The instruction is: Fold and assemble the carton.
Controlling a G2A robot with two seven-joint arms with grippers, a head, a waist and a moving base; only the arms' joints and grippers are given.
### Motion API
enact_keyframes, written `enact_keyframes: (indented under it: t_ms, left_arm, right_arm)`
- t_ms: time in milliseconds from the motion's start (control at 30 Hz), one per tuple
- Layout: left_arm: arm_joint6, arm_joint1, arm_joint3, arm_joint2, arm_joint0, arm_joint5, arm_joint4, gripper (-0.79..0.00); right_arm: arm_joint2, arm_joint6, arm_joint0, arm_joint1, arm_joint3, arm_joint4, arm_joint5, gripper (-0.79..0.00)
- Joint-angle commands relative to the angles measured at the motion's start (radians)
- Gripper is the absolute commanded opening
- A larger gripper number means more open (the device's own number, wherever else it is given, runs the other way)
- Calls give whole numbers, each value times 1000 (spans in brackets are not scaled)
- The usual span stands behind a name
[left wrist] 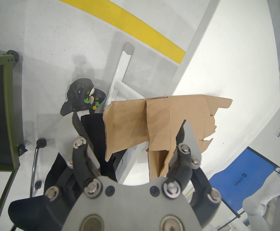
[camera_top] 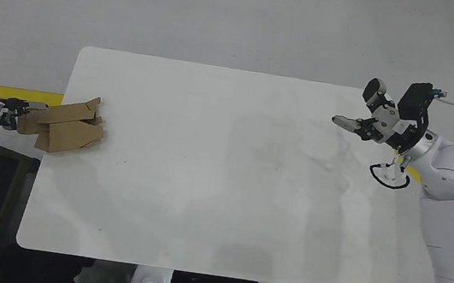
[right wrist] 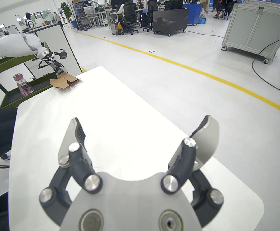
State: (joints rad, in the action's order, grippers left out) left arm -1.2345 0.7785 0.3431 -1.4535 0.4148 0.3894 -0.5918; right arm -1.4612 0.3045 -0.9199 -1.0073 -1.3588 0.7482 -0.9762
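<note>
Top view: the left arm comes in level from beyond the tabletop's (camera_top: 220, 192) left edge. Its left hand (camera_top: 13, 113) sits just outside that edge, pointing inward at the carton (camera_top: 69, 125). The carton is brown cardboard, partly folded with loose flaps. It lies across the left edge, closer to the far left corner than the near one, with one end hanging out past the edge toward the hand.

In the left wrist view the left hand (left wrist: 131, 122) is spread. One finger (left wrist: 79, 129) stands apart from the cardboard with a gap showing. The other finger (left wrist: 189, 135) is right against a flap, so the carton (left wrist: 186, 107) sits between the fingers unclamped. The right wrist view shows the same hand (right wrist: 57, 68) at the carton's (right wrist: 64, 82) outer end.

In the top view the right arm bends in over the right edge near the far right corner. Its right hand (camera_top: 340, 120) is held above the surface, pointing left, well apart from the carton. In its own wrist view the right hand (right wrist: 141, 122) has its fingers wide apart and holds nothing.
</note>
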Motion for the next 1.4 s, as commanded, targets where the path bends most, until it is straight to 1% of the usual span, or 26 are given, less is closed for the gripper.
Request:
enact_keyframes:
  t_ms: [0,400,600,733,800,933,1000,1067,1200,1367]
  left_arm:
    - [-1,-1,-8,4,-5,2,2,-785]
    - [-14,-11,-34,10,-35,22,39,-785]
    - [-62,-17,-27,-18,-60,65,137,-785]
    - [-92,-22,-8,-43,-73,96,226,-785]
    - [-101,-21,14,-53,-74,96,279,-785]
    - [-104,-18,99,-49,-50,92,371,-785]
    - [-115,-17,158,-44,-28,81,432,-785]
    - [-138,-17,230,-42,2,58,517,-785]
    - [-174,-27,390,-46,75,22,661,-785]
    - [-188,-37,593,-38,167,8,782,-785]
  right_arm:
    - [0,0,0,0,0,0,0,0]
    - [0,0,0,0,0,0,0,0]
    - [0,0,0,0,0,0,0,0]
    - [0,0,0,0,0,0,0,0]
    - [0,0,0,0,0,0,0,0]
    - [0,0,0,0,0,0,0,0]
    - [0,0,0,0,0,0,0,0]
    - [0,0,0,0,0,0,0,0]
    - [0,0,0,0,0,0,0,0]
    - [0,0,0,0,0,0,0,0]
